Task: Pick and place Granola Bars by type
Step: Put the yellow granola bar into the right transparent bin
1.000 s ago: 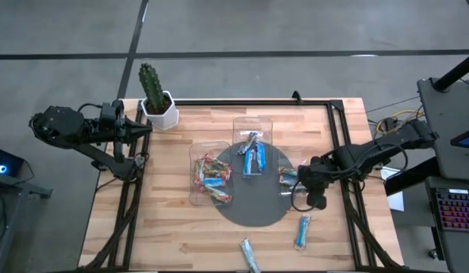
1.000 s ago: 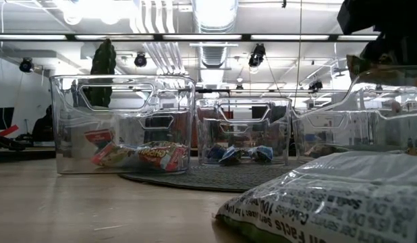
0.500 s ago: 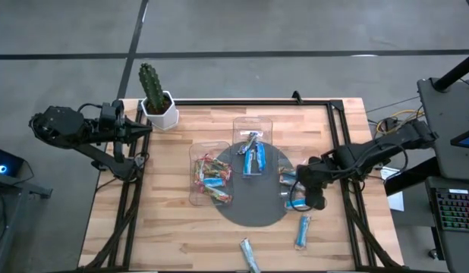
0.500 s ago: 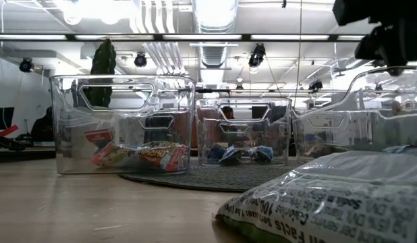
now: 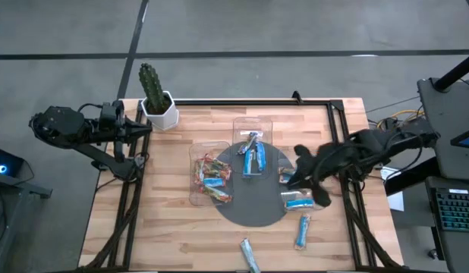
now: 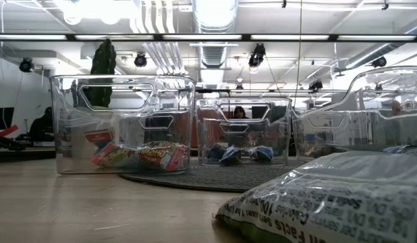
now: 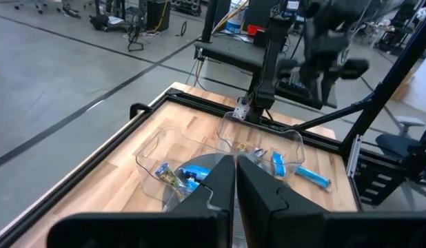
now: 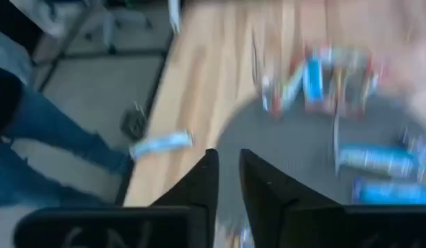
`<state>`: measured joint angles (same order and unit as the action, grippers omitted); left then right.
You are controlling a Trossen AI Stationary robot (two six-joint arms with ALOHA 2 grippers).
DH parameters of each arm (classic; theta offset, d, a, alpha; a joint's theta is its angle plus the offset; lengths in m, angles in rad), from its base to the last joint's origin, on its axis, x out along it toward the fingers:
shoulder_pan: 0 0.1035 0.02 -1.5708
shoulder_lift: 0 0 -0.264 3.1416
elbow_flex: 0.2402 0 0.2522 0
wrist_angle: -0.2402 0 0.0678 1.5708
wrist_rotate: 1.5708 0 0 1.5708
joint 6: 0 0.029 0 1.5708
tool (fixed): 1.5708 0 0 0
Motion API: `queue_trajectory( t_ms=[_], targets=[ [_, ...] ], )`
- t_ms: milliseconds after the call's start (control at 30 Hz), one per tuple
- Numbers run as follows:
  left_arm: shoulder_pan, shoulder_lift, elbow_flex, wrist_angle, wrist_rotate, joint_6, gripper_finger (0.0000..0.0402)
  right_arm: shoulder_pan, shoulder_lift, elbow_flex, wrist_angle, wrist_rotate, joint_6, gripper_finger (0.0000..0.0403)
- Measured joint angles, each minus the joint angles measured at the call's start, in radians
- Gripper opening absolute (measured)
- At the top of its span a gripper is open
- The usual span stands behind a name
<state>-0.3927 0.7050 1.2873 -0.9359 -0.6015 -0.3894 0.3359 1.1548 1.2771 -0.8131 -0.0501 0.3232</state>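
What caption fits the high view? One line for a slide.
Right gripper above the mat beside three clear trays of granola bars; left arm waits off-table.

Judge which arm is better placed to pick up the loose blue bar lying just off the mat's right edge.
Right. The right gripper hovers over the mat's right side, close to the blue bar on the bare wood. The left gripper waits off the table's left edge near the cactus, across the bins.

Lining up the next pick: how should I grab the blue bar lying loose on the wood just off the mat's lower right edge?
Come straight down on the blue bar and pinch across its narrow width at mid-length. It lies flat, its long axis nearly up-down in the high view, with bare table either side.
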Motion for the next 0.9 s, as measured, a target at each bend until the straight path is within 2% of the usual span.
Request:
queue_trajectory(
  t_ms=[167, 367, 667, 900],
  targets=[
    [0.0, 0.025, -0.019, 0.038, 0.0, -0.011, 0.0, 0.0, -0.038, 0.082, 0.051, 0.001, -0.089, 0.0015],
    [-0.001, 0.06, -0.076, 0.159, 0.025, 0.033, 0.0, 0.0, -0.091, 0.126, 0.064, 0.009, -0.127, 0.0009],
    [-0.001, 0.136, -0.161, 0.6, 0.198, 0.167, 0.0, 0.0, -0.217, 0.105, 0.096, 0.036, -0.165, 0.0008],
    [-0.001, 0.21, -0.138, 0.701, 0.33, 0.177, 0.0, 0.0, -0.305, 0.102, 0.095, 0.085, -0.215, 0.0008]
  ],
)
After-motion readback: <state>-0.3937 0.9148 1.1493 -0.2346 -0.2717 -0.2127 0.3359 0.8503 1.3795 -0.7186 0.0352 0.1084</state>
